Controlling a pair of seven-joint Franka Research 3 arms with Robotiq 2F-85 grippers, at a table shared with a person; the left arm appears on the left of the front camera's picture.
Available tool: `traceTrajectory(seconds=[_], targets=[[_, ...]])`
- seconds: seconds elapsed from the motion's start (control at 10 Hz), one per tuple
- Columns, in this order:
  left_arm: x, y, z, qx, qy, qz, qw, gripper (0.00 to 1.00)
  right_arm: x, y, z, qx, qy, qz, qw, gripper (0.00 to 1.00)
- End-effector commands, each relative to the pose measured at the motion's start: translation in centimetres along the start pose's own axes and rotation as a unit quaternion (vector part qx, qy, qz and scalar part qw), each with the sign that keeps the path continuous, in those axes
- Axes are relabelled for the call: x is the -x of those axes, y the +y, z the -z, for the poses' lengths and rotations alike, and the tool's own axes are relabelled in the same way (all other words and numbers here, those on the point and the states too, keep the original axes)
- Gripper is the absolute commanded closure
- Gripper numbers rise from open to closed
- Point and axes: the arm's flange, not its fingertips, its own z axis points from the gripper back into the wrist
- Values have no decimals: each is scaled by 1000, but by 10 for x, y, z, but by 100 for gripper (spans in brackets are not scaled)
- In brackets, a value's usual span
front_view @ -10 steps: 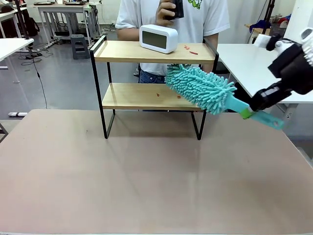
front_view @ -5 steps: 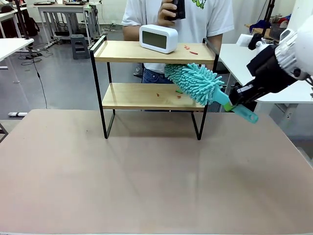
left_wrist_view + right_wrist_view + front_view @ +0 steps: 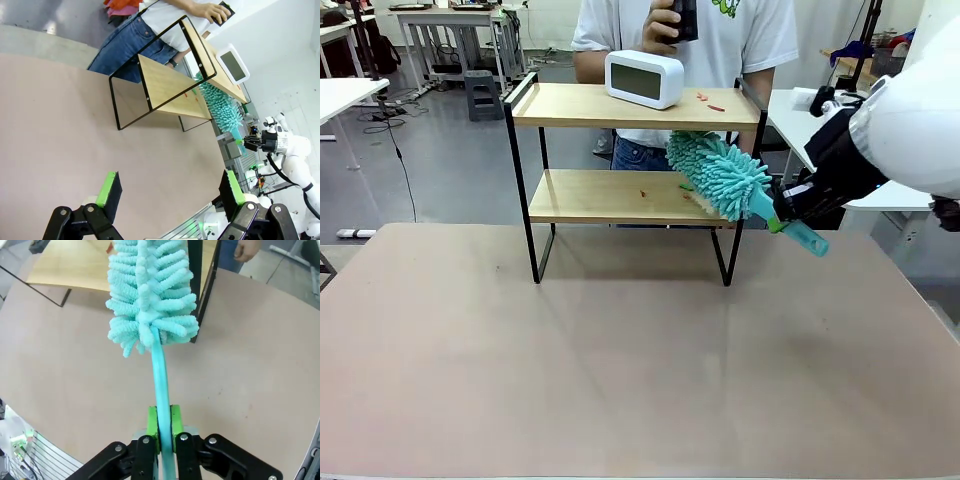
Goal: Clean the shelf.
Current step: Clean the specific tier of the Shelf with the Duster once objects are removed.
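Observation:
The shelf (image 3: 620, 105) stands at the table's far side, a two-tier rack with light wooden boards in a black frame; it also shows tilted in the left wrist view (image 3: 165, 85). My right gripper (image 3: 788, 212) is shut on the handle of a teal chenille duster (image 3: 720, 172), whose fluffy head reaches in over the right end of the lower board (image 3: 610, 195). In the right wrist view the green pads (image 3: 152, 424) clamp the duster handle (image 3: 161, 375). Small red crumbs (image 3: 710, 102) lie on the top board. My left gripper (image 3: 170, 192) hangs open above the table.
A white digital clock (image 3: 643, 78) sits on the top board. A person in a white shirt (image 3: 740, 40) stands behind the shelf holding a dark phone (image 3: 682, 18). The brown tabletop (image 3: 620, 370) stretches in front of the shelf. A white table (image 3: 820, 120) stands at right.
My right gripper has carried the duster left and inward, so its head moved from the shelf's right front further onto the lower board's right end. The arm swung closer to the shelf.

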Motion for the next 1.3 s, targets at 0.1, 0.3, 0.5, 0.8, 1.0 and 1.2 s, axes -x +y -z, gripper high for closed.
traceTrajectory(seconds=[0.1, 0.3, 0.5, 0.8, 1.0, 1.2], targets=[[-1, -2, 3, 8, -6, 9, 1000, 0, -13, 12, 13, 39, -3, 16, 999, 88], [-1, -2, 3, 8, -6, 9, 1000, 0, -12, 13, 19, 35, 10, 19, 999, 88], [-1, -2, 3, 8, -6, 9, 1000, 0, -13, 18, 23, 13, 32, 6, 999, 88], [-1, -2, 3, 8, -6, 9, 1000, 0, -13, 28, 25, -60, 60, -28, 996, 88], [-1, -2, 3, 8, -6, 9, 1000, 0, -12, 35, 25, -105, 80, -79, 988, 88], [-1, -2, 3, 8, -6, 9, 1000, 0, -6, 34, 20, -156, 133, -162, 965, 88]])
